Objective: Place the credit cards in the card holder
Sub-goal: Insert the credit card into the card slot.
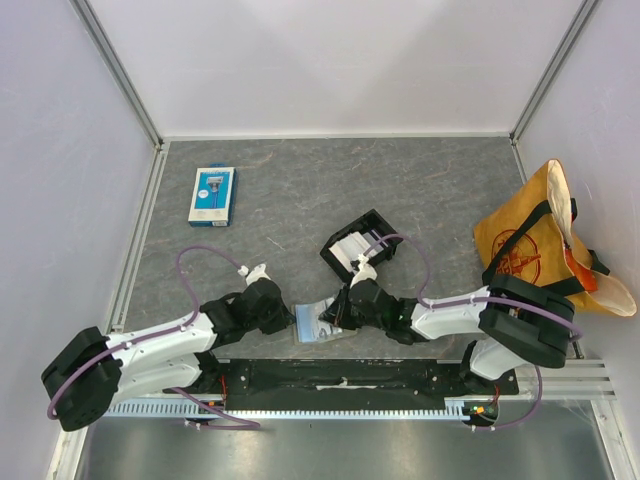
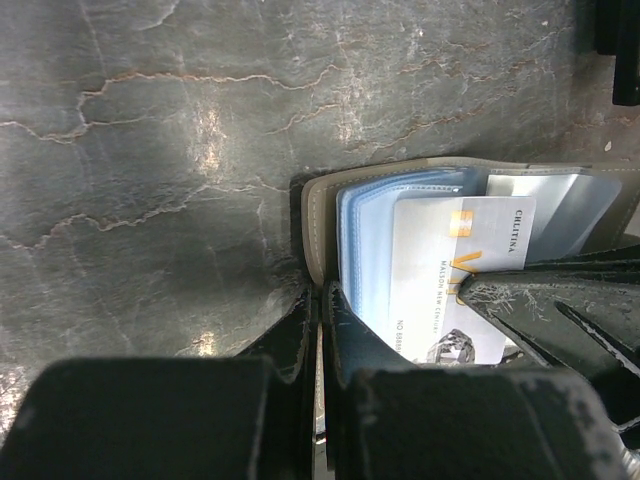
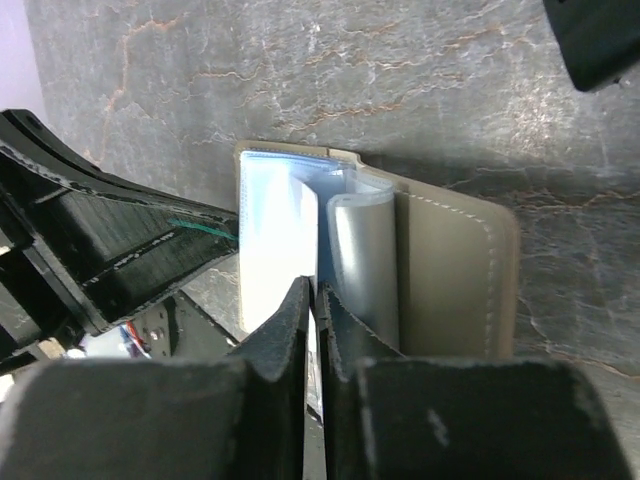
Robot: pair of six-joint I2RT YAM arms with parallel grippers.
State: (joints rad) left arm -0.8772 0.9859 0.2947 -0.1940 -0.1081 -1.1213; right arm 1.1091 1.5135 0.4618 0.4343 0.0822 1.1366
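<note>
Both grippers are working at the table's (image 1: pixel 420 190) near edge, mid. Left gripper (image 2: pixel 320 295) is pinching the card holder (image 3: pixel 450 270) by its cover; right gripper (image 3: pixel 312 290) is clamping, apparently, a white card by its edge. We're sliding the white card (image 2: pixel 455 270) into a pocket. Next: fetching more credit cards (image 1: pixel 352 248) from the black tray (image 1: pixel 374 217) behind. Retail pack (image 1: pixel 212 195) & yellow bag (image 1: pixel 545 235) aren't blocking.
</note>
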